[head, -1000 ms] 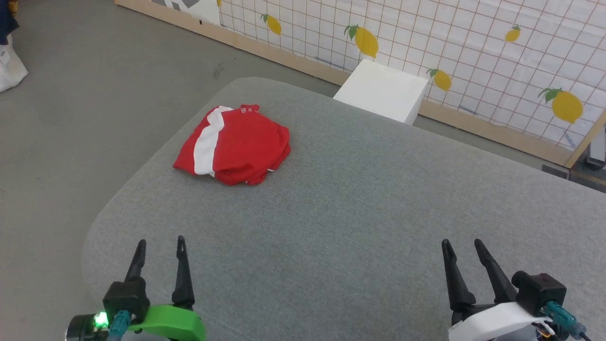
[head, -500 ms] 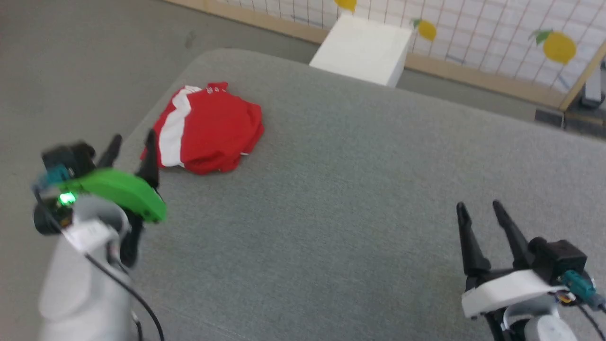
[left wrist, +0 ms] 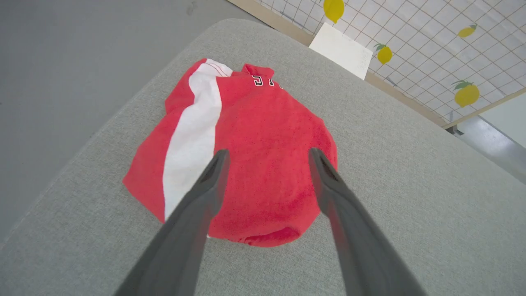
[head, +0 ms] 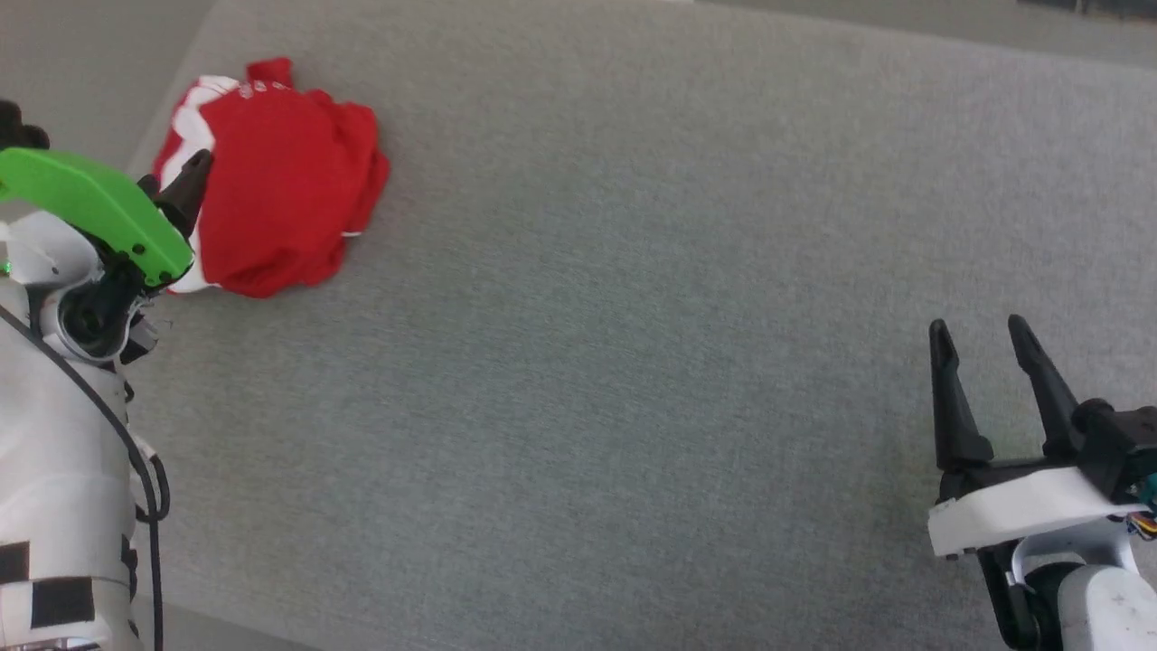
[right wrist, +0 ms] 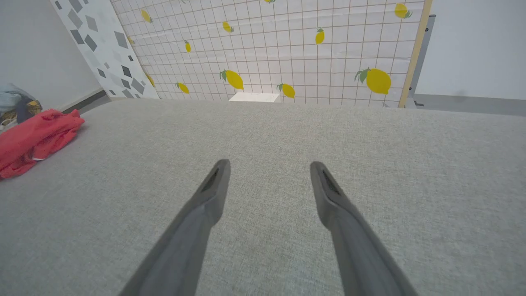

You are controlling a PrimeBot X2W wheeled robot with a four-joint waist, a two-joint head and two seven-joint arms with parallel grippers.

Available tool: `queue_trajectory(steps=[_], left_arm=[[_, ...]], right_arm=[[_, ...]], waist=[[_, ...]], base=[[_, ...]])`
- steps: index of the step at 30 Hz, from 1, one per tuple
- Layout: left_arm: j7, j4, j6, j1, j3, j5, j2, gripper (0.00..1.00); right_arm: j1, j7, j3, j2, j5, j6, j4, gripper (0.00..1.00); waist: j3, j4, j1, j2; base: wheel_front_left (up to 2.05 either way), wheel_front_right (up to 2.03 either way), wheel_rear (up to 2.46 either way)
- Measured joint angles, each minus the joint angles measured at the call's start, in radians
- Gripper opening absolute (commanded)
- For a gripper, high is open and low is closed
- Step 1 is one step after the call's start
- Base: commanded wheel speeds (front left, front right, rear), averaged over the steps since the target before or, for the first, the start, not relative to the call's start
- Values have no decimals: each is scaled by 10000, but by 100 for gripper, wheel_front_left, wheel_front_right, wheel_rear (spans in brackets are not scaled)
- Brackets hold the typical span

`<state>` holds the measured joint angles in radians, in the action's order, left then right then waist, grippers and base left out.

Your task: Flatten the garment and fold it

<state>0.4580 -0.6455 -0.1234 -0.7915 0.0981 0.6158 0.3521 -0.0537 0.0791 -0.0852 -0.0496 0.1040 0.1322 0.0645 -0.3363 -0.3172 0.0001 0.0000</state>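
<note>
The garment (head: 280, 181) is a crumpled red heap with a white stripe, lying near the far left corner of the grey table. Part of a dark print (left wrist: 265, 81) shows at its far edge. My left gripper (left wrist: 268, 153) is open and hovers over the garment's near side, its fingers spanning the red cloth right of the white stripe (left wrist: 193, 135). In the head view one dark fingertip (head: 197, 165) pokes out from under the green wrist cover. My right gripper (head: 977, 324) stands open over bare table at the lower right, with the garment (right wrist: 33, 139) far off to its left.
The grey cloth-covered table (head: 633, 362) has a rounded corner and left edge close to the garment, with floor (left wrist: 61, 61) beyond. A white box (left wrist: 343, 49) stands past the far edge, before a lemon-print partition (right wrist: 287, 49). Other clothes (right wrist: 16, 102) lie on the floor.
The head camera has tilted down and forward. My left arm has moved from the near table edge and reached out over the garment. The right gripper has stayed open and moved a short way across and down.
</note>
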Motion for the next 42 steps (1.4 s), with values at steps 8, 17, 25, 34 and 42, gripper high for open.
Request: queue_trajectory(steps=[8,17,25,34,42], left_arm=[[895,-408,-6,-90,-313,476,-27,100],[951,-905,117,-81,-407,476,29,100],[-1383,-1168,403,-87,-391,-15,142,0],[-2740,190,4,-1253,-907,-25,619,0],[-2266,2780,-6,-1855,-2932,1239,562,0]], right_arm=[[-321,-40,146,4,6,0,167,100],[-395,-27,56,2,6,0,151,100],[-448,19,100,0,35,0,-123,100],[-436,566,472,2,604,0,-1162,100],[-168,1149,564,0,1166,0,-2207,100]], waist=[[-1176,398,1,0],[-1875,753,0,1],[-1503,745,0,0],[-378,769,0,0],[895,1231,-2,0]], base=[[0,0,0],[0,0,0],[0,0,0],[0,0,0],[0,0,0]])
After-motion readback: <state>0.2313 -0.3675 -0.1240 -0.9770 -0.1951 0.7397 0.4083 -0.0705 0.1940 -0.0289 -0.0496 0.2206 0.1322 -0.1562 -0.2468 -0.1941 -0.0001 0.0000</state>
